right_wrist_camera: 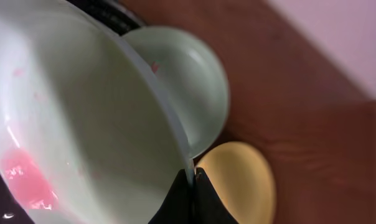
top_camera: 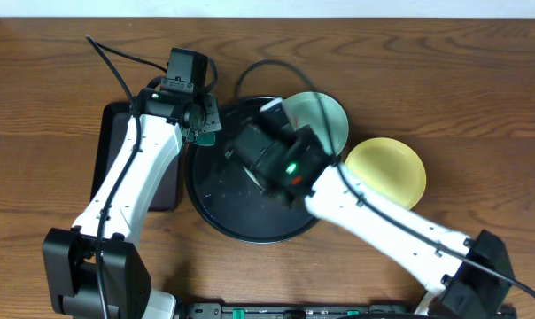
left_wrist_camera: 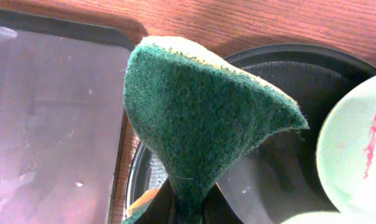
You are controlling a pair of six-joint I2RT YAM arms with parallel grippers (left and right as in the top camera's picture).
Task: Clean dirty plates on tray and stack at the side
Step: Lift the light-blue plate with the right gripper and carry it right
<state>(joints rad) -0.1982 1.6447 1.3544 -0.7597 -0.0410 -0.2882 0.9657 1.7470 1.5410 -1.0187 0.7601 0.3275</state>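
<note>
My right gripper is shut on the rim of a light blue-green plate with pink-red smears, and holds it tilted over the round black tray. In the overhead view this plate is mostly hidden under the right wrist. A second blue-green plate rests on the tray's far right rim. The pale yellow plate lies on the table to the right of the tray. My left gripper is shut on a green sponge at the tray's left edge, beside the held plate.
A rectangular black tray lies left of the round tray, under the left arm. It also shows in the left wrist view. Black cables run along the two arms.
</note>
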